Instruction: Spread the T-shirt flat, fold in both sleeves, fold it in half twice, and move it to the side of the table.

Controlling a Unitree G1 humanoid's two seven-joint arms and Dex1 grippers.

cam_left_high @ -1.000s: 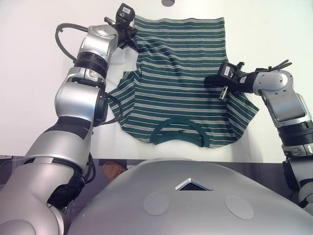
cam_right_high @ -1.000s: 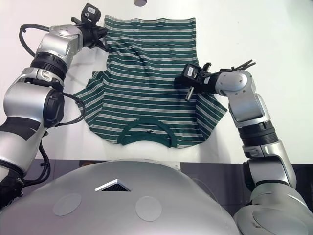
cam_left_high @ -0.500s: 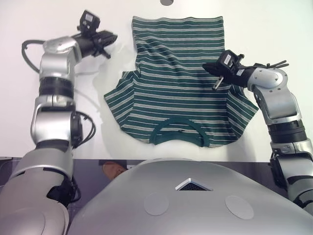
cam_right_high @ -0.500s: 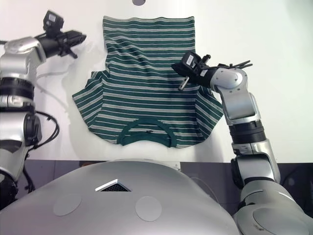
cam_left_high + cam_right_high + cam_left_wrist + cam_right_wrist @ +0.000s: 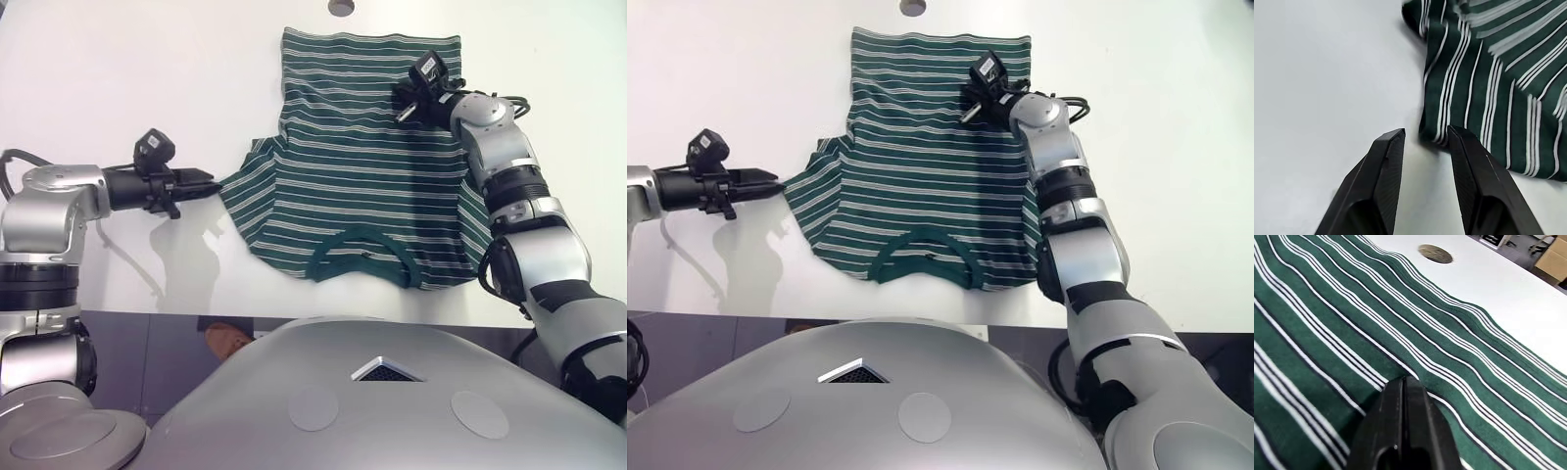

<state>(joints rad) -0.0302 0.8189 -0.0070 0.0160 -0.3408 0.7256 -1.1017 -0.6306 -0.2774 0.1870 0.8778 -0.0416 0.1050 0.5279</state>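
Bench (image 5: 108,69): white, and it carries the shirt.
Left jaws: released. The two dark fingertips (image 5: 1392,143) stand apart with bare bench between them, low over the bench at the shirt's left side. They sit just beside the edge of the left sleeve and grasp nothing.
Left sleeve (image 5: 247,186): spread outward toward the left jaws, its edge slightly curled where it meets the bench.
T-shirt (image 5: 362,176): dark green with thin white stripes. It lies open on the middle of the bench, mostly flat with some ripples across the body.
Collar (image 5: 361,257): at the near end, facing the robot.
Hem (image 5: 372,37): at the far end, running straight across.
Round disc (image 5: 341,7): set in the bench just beyond the hem, apart from the cloth.
Right jaws: clenched, the fingertips (image 5: 1402,399) pressed together with no gap. They are down at the striped cloth on the shirt's right side, near the hem. Cannot tell whether any fabric is pinched between them.
Right sleeve (image 5: 468,230): lies at the shirt's right edge, partly under the right forearm.
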